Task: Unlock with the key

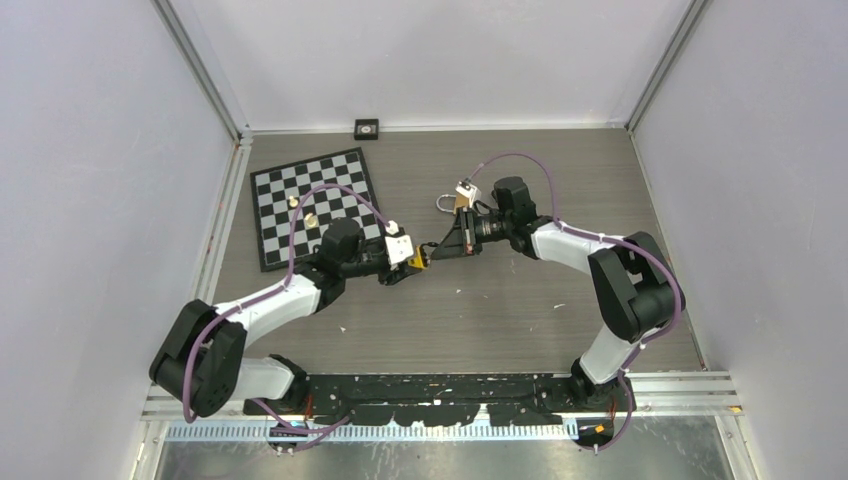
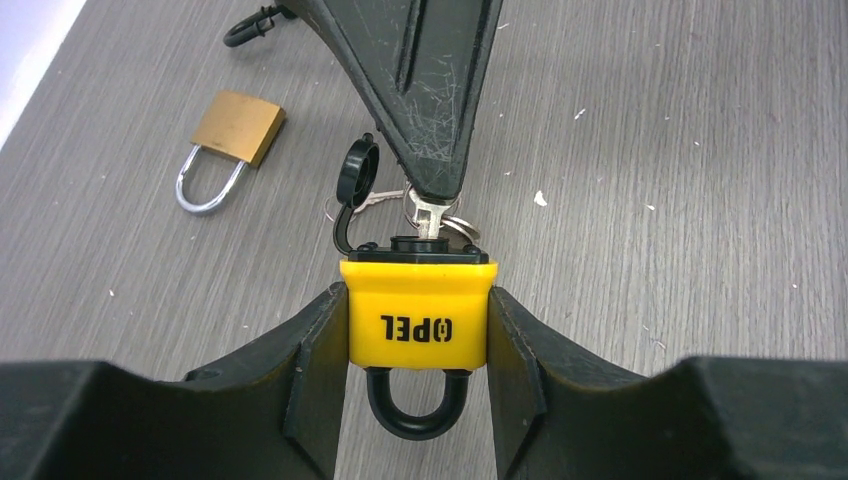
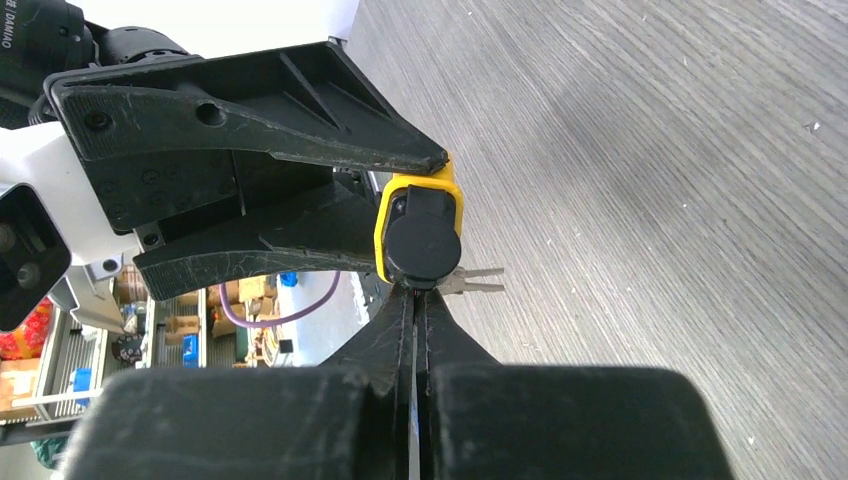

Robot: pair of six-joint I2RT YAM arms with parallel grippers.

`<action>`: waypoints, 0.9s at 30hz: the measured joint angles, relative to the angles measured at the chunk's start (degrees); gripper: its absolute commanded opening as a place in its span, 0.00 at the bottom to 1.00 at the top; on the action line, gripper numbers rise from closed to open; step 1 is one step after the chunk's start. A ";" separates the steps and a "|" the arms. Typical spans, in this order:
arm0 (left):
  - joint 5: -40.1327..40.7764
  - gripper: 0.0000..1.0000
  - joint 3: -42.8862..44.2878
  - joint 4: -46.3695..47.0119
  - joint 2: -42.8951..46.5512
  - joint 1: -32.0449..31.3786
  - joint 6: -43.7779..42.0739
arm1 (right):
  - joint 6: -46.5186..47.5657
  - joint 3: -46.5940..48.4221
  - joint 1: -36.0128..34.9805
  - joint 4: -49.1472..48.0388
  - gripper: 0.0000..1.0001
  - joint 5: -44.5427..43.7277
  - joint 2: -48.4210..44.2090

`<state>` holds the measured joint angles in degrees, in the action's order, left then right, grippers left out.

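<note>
Nearest us, both arms rise from their bases at the table's (image 1: 560, 320) near edge and bend inward, meeting near the middle of the wood-grain surface.

The left gripper (image 1: 413, 262) stands about half open, its two fingers (image 2: 310, 350) pressed against the opposite sides of the yellow padlock (image 2: 417, 300). We see the lock held clear in that clamp, marked OPEL, with its black shackle (image 2: 417, 415) pointing back toward the left wrist and both shackle legs running into the body. Its keyway end faces away from that wrist, and the black dust cap (image 2: 357, 165) is flipped open to one side on its strap.

The right gripper (image 3: 415, 292) comes in from the opposite side with its fingers squeezed together until they almost touch. They pinch the head of the silver key (image 2: 430, 215), and its blade sits in the yellow padlock's keyway. The head itself is hidden between the fingers. A key ring (image 2: 462, 226) hangs just beside the blade; we cannot tell how far the key has turned.

Farther out, a brass padlock (image 2: 238, 125) lies flat on the table with its steel shackle closed, well apart from the yellow one.

Beyond the left arm lies a chessboard (image 1: 315, 175) set at a slight angle, with two small gold-coloured pieces (image 1: 293, 201) on it. Farthest of all, a small black square object (image 1: 366, 127) sits at the foot of the back wall — too small to identify.
</note>
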<state>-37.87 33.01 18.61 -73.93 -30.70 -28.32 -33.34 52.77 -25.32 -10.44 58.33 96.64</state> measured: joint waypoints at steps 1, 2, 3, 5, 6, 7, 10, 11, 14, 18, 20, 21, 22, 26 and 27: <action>0.37 0.00 0.00 0.04 -0.09 -0.04 0.26 | -0.09 0.00 0.00 -0.20 0.00 -0.20 0.09; 0.85 0.00 0.00 0.24 -0.20 -0.11 0.87 | -0.24 -0.02 0.00 -0.42 0.00 -0.39 0.13; 1.33 0.00 0.00 0.50 -0.35 -0.11 1.29 | -0.48 -0.17 0.02 -1.01 0.00 -0.70 0.13; 2.23 0.00 0.00 1.29 -0.76 -0.15 2.49 | -1.14 -0.70 0.11 -2.62 0.01 -1.46 0.13; 2.60 0.00 0.00 1.51 -0.98 -0.17 2.89 | -1.38 -0.98 0.11 -3.21 0.01 -1.81 0.13; 2.89 0.00 0.00 1.64 -1.20 -0.22 3.26 | -1.60 -1.27 0.11 -3.72 0.01 -2.16 0.13; 3.45 0.00 0.00 1.97 -1.84 -0.35 4.33 | -2.62 -1.92 0.11 -4.81 0.00 -3.06 0.13; 3.67 0.00 0.00 2.03 -1.88 -0.39 4.48 | -2.99 -2.08 0.11 -5.14 0.01 -3.30 0.13; 4.87 0.00 0.00 2.25 -1.97 -0.66 5.18 | -4.76 -2.89 0.11 -7.23 0.00 -4.26 0.13; 7.04 0.00 0.07 2.29 -2.16 -1.25 5.68 | -6.75 -3.96 -0.20 -9.88 0.01 -5.81 0.13; 7.23 0.00 0.17 2.21 -2.67 -1.25 6.16 | -7.08 -4.37 -0.61 -10.78 0.00 -7.15 0.13; 7.21 0.00 0.28 2.12 -2.97 -1.27 6.67 | -7.08 -4.46 -0.83 -10.82 0.00 -7.87 0.13; 7.13 0.00 0.39 2.03 -3.30 -1.33 7.06 | -7.02 -4.46 -1.01 -10.80 0.00 -8.46 0.13; 7.69 0.00 0.61 1.66 -4.20 -1.68 7.48 | -6.67 -4.46 -1.60 -10.49 0.00 -10.21 0.28; 8.39 0.00 0.61 1.51 -4.31 -1.97 7.23 | -6.82 -4.46 -1.64 -10.56 0.00 -10.40 0.59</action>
<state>-29.47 33.63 20.12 -78.24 -32.67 -21.08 -40.16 48.31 -26.96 -20.99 47.92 97.23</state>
